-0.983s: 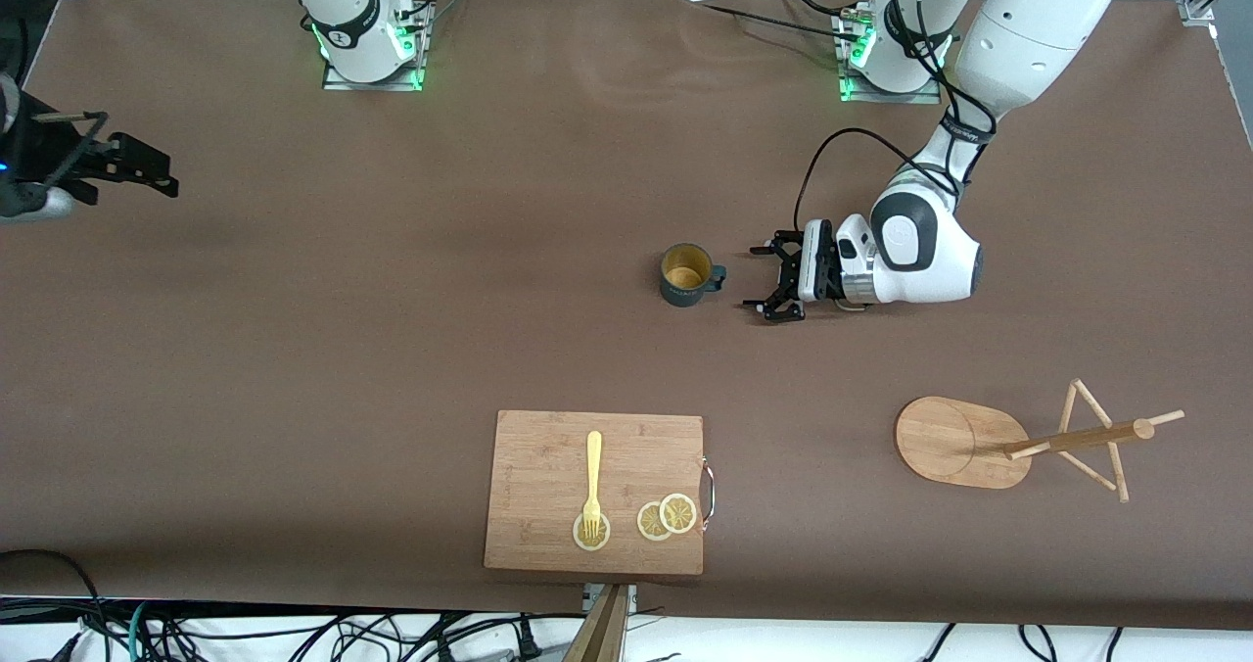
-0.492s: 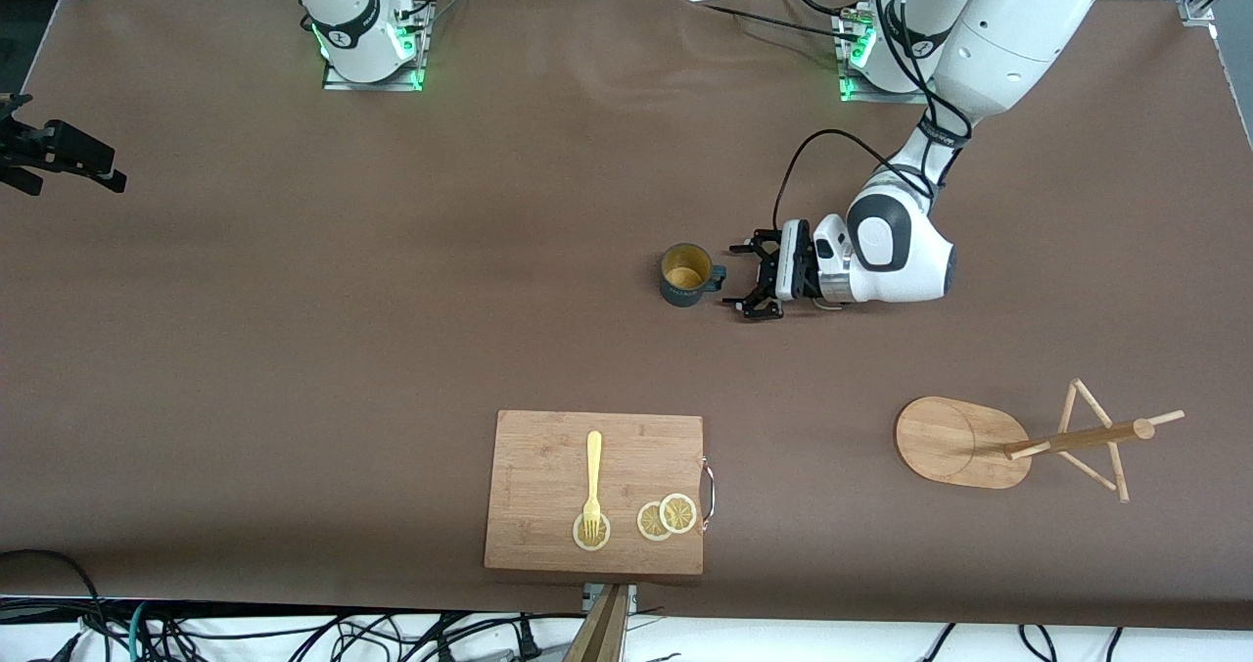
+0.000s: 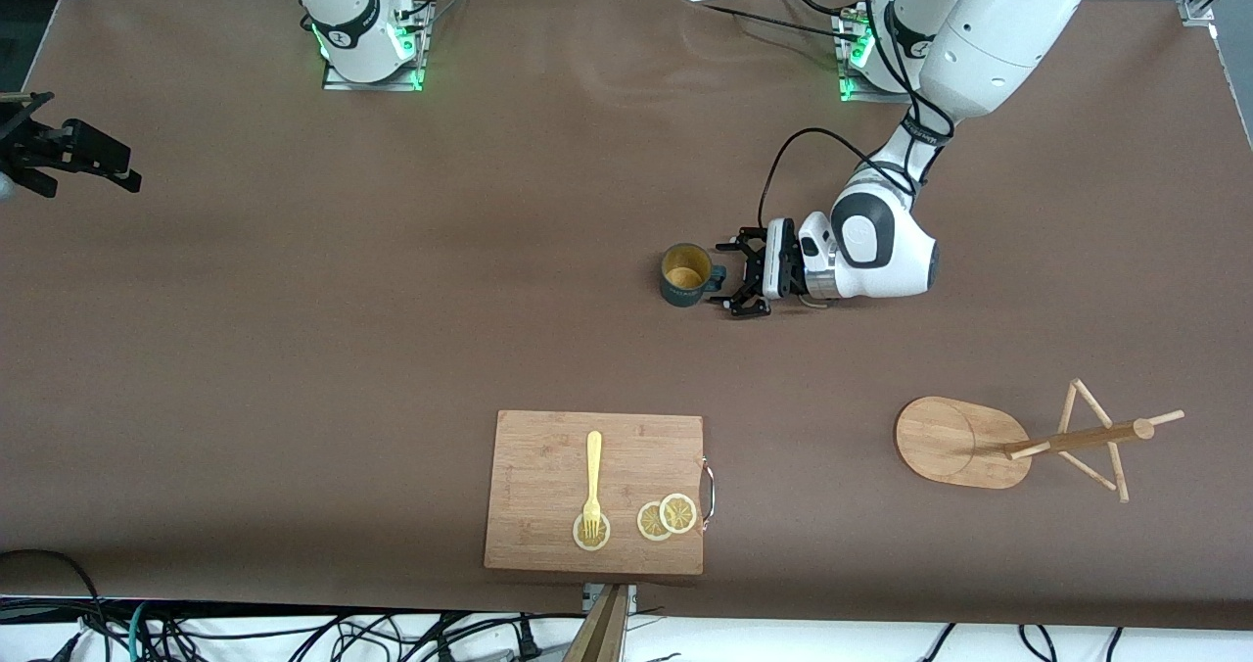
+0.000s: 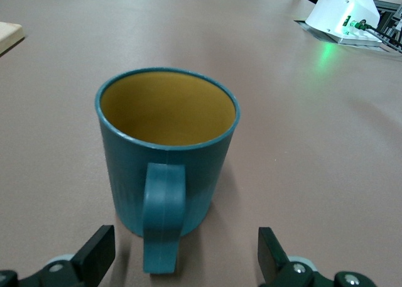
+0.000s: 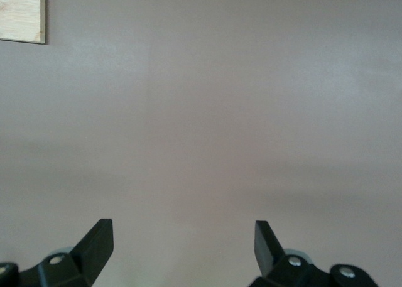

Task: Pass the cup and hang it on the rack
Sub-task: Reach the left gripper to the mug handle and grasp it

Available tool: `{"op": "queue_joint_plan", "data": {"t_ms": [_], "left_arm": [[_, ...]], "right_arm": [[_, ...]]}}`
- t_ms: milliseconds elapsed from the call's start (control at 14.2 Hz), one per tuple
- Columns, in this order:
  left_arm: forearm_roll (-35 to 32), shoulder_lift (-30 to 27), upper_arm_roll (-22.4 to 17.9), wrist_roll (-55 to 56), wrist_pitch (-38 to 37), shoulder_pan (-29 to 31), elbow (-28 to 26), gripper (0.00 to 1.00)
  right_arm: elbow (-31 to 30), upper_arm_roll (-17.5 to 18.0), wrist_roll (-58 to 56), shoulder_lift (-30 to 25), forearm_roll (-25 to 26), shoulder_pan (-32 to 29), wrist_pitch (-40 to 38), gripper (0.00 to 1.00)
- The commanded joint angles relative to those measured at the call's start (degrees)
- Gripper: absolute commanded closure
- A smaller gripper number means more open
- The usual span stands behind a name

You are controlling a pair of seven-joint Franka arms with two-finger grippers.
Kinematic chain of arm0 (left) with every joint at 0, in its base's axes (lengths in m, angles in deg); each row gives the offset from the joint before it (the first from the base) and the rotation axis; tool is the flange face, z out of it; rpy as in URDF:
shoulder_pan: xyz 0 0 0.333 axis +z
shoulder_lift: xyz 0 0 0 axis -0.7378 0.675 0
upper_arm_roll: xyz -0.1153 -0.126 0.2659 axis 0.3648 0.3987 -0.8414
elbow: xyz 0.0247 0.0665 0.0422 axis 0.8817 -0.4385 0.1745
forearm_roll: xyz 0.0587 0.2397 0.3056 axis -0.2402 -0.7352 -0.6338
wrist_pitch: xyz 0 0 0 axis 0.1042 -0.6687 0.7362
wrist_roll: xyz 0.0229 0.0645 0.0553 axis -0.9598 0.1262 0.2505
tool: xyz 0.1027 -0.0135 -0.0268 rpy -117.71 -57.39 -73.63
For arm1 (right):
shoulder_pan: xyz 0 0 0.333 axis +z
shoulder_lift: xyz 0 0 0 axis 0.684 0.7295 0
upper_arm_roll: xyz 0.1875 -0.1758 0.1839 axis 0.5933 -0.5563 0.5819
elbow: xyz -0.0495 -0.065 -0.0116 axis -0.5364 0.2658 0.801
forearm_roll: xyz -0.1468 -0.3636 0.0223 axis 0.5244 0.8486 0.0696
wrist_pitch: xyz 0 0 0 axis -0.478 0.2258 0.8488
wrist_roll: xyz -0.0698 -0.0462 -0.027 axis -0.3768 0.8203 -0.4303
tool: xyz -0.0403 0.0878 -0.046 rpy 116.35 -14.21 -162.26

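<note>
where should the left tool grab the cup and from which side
Grip the handle, coming in level from the left arm's end of the table. The cup stands upright with its handle pointing straight at the left tool, whose open jaws already line up on either side of it. The handle is narrow enough to fit between them; the smooth body looks wider.

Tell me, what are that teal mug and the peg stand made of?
The cup looks like glazed ceramic or perhaps plastic: smooth teal outside, matte yellowish inside. The rack seems light unfinished wood or bamboo, with visible grain on its oval base.
</note>
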Motion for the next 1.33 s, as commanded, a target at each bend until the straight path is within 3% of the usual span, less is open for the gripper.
{"op": "queue_joint_plan", "data": {"t_ms": [0, 211, 421, 492, 702, 773, 1264], "left_arm": [[2.1, 0.6, 0.2, -1.4, 0.6, -0.8, 0.7, 0.0], [3.0, 0.6, 0.6, -2.0, 0.6, -0.9, 0.3, 0.04], [3.1, 0.6, 0.6, -2.0, 0.5, -0.9, 0.2, 0.48], [3.1, 0.6, 0.6, -2.1, 0.4, -0.8, 0.2, 0.52], [3.1, 0.6, 0.5, -3.1, 0.1, -0.3, 0.3, 0.92], [3.1, 0.6, 0.5, -3.1, 0.1, -0.2, 0.3, 1.0], [3.1, 0.3, -0.2, -0.7, -0.5, 1.2, 0.9, 1.0]], "right_arm": [[1.1, 0.2, 0.2, 0.3, -0.6, -0.1, -0.7, 0.0], [1.1, 0.2, 0.2, 0.4, -0.7, 0.0, -1.1, 0.0], [1.1, 0.3, 0.2, 0.4, -0.7, 0.0, -1.1, 0.0], [1.1, 0.3, 0.2, 0.4, -0.7, 0.0, -1.1, 0.01], [1.1, 0.3, 0.2, 0.3, -0.7, 0.0, -1.1, 0.0], [1.1, 0.3, 0.2, 0.4, -0.7, 0.0, -1.1, 0.0], [1.1, 0.3, 0.2, 0.3, -0.7, 0.2, -0.9, 0.0]]}}
